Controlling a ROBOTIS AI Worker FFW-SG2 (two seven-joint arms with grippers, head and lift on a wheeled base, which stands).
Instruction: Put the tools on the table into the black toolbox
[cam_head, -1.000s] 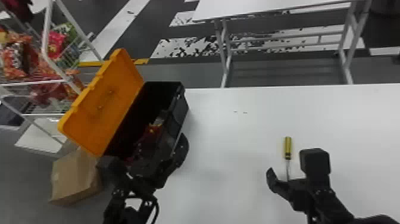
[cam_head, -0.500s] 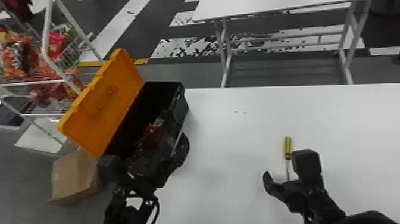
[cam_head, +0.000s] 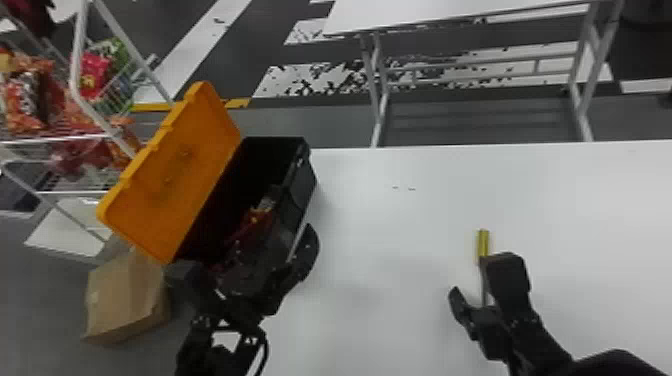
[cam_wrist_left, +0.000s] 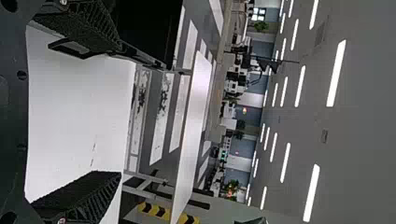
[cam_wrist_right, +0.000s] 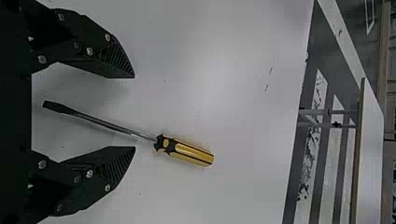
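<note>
Right gripper (cam_head: 477, 277) is released, with room around screwdriver (cam_wrist_right: 189, 153); left gripper (cam_head: 243, 254), also released, is near toolbox (cam_head: 302, 187) edge.

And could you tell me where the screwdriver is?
In the head view, the screwdriver lies on the table, right of the black toolbox and by the right gripper.

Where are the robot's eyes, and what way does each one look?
Head view: on the head, looking forward and down at the white table, black toolbox and yellow-handled screwdriver; black left arm and right arm show.
Left wrist view: on the left wrist, looking across the table toward the room and white ceiling lights; its open jaws show.
Right wrist view: on the right wrist, looking over the table; its open jaws show.
Head and right wrist views share the screwdriver.
</note>
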